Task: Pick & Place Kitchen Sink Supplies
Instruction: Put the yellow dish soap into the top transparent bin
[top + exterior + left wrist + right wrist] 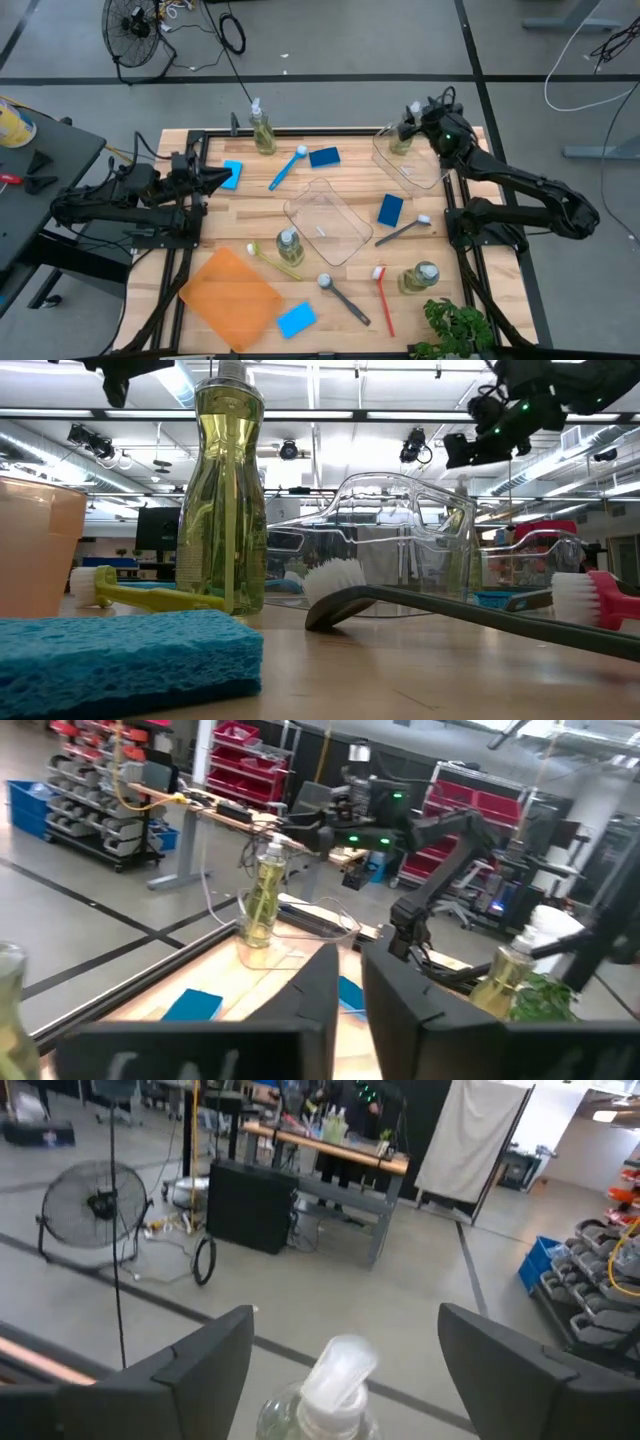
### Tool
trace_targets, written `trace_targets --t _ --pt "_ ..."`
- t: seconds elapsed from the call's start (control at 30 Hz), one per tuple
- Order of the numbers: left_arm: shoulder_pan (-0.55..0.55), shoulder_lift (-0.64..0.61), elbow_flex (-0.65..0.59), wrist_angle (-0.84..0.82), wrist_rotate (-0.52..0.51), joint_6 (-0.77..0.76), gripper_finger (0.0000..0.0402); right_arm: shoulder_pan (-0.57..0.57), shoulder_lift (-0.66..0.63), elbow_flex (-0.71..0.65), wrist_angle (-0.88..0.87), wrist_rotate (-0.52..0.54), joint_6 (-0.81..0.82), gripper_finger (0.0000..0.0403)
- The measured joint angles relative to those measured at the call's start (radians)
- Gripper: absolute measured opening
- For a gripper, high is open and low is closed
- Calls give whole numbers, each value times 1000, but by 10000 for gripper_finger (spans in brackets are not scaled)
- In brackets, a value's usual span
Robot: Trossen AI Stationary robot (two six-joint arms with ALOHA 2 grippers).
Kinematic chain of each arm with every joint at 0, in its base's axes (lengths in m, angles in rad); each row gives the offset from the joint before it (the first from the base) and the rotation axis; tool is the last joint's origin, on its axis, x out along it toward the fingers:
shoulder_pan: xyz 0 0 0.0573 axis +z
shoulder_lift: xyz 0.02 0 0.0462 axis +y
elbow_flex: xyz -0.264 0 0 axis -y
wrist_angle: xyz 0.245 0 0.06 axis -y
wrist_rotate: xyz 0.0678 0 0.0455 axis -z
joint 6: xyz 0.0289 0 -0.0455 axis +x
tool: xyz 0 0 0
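My right gripper (405, 126) hangs open above a soap bottle (400, 141) that stands in the far right clear tub (415, 165). In the right wrist view its fingers stand on either side of the bottle's pale cap (340, 1370), higher than it and apart from it. My left gripper (222, 178) waits at the table's left side with only a narrow slit between its fingers (350, 952), its tip beside a blue sponge (233, 175) lying flat. Other bottles (262, 130) (289, 245) (420, 277) stand upright on the table.
A second clear tub (328, 222) sits mid-table and an orange tray (232, 298) near left. Sponges (323, 156) (390, 210) (296, 320) and blue (288, 167), grey (403, 232) (343, 298), yellow-green (272, 258) and red (384, 298) brushes lie around. A plant (458, 330) stands near right.
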Motion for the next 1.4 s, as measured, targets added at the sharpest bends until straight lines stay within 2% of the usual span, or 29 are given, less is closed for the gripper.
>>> trace_targets --t 0.17,0.4,0.53,0.73,0.83,0.97,1.1,1.2,1.4 --pt "0 5 0 1 -48 1 125 35 -60 0 -8 -6 16 318" --pt "0 68 0 29 -63 36 227 119 -110 0 -6 -261 -11 318" --pt "0 123 0 81 -65 77 261 175 -115 -1 -5 -323 -1 318" --pt "30 189 0 163 -125 92 270 259 -115 -1 -6 -326 35 318" --pt "55 218 0 195 -127 97 266 290 -115 -1 -6 -287 52 318" --pt "91 259 0 251 -125 166 264 316 -115 -1 -6 -287 52 318" --pt "138 293 0 317 -111 262 264 336 -114 -1 -6 -287 53 318" --pt "193 313 0 336 -109 261 264 345 -114 -1 -6 -287 74 318" --pt "330 338 0 341 -18 230 264 359 -114 -1 -6 -287 102 318"
